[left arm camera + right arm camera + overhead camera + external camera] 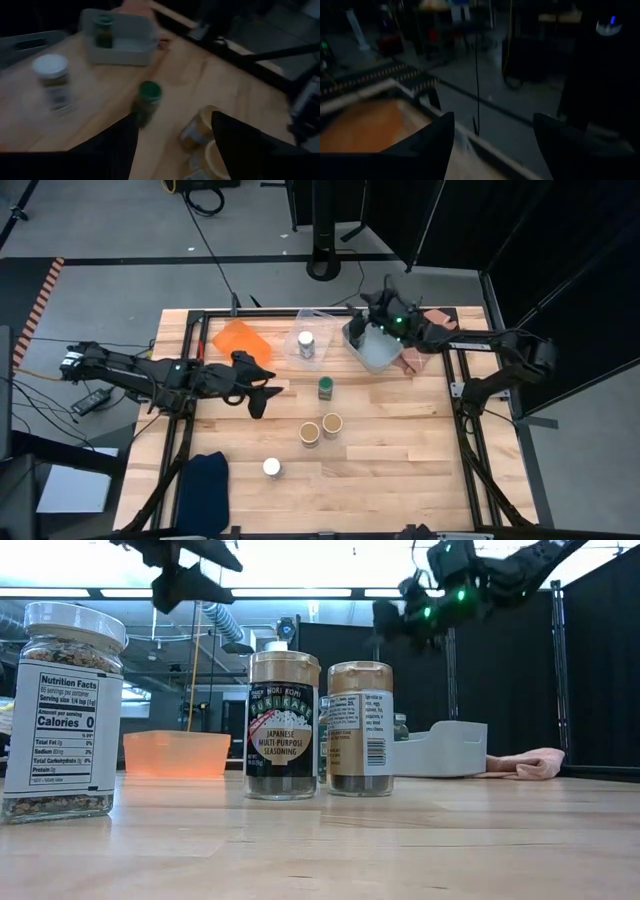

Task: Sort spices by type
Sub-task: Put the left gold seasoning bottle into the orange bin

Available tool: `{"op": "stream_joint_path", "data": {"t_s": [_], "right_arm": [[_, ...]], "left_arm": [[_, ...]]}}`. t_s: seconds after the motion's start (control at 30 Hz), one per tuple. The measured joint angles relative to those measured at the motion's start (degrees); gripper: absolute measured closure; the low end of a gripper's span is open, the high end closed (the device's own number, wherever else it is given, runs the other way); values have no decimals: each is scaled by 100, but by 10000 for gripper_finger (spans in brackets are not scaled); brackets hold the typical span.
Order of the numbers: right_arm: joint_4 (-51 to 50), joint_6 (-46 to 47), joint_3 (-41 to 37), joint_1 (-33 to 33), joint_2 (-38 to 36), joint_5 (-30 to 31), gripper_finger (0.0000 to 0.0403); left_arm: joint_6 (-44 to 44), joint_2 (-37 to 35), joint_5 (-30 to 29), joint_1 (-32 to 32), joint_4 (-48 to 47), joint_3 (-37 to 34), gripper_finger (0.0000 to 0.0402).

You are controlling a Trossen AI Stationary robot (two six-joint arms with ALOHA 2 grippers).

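While your left gripper (262,392) is hovering above the table's left-centre, its fingers are standing apart and holding nothing; the left wrist view shows the two dark fingers (115,147) spread with wood and the tan-topped jars showing between them. From the table's centre, that gripper is sitting at about 9 o'clock.

Your right gripper (372,308) is hanging over the grey-blue tray (380,355) at roughly 1 o'clock from centre. Its fingers are also apart, with nothing between them in the right wrist view.

Jars you are looking at:
- One green-lidded jar (326,387) is standing upright near the table's centre, just to the right of the left gripper.
- A second green-lidded jar (104,31) is standing inside the grey-blue tray, seen from the left wrist view; the right arm is covering it from above.
- One white-lidded jar (306,344) is standing inside the clear tray (316,314) at 12 o'clock.
- The other white-lidded jar (271,468) is sitting alone on the wood at about 7 o'clock, close to the near edge.
- The two tan-topped jars (320,427) are standing side by side, almost touching, at 6 o'clock just below the central green one.

An orange tray (241,337) is resting at 11 o'clock, to the left of the clear tray. A pink cloth (437,316) is lying beside the grey-blue tray, and a dark blue cloth (203,485) is lying at the near-left corner.
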Motion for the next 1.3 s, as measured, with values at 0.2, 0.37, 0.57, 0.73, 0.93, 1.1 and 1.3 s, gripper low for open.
{"op": "stream_joint_path", "data": {"t_s": [0.2,0.37,0.57,0.73,0.93,1.1,1.3], "right_arm": [[-16,-324,116,7,-701,20,128],[-231,-388,117,14,-1335,20,126],[-760,-502,117,96,-1940,49,128],[-1195,-548,117,185,-2203,108,126],[-1301,-861,117,238,-2240,108,127],[-1380,-1008,117,238,-2236,107,121],[-1384,-1180,117,232,-2235,107,111]], "left_arm": [[480,367,623,-87,495,-2,147],[890,771,1786,-170,961,-2,147],[1090,1202,1954,-226,1483,-2,147],[1105,1662,1828,-239,1980,-2,147],[1212,2161,1813,-225,2345,-1,147],[1201,2336,1815,-227,2156,293,147],[1242,2334,1816,-239,1068,813,146]]}}
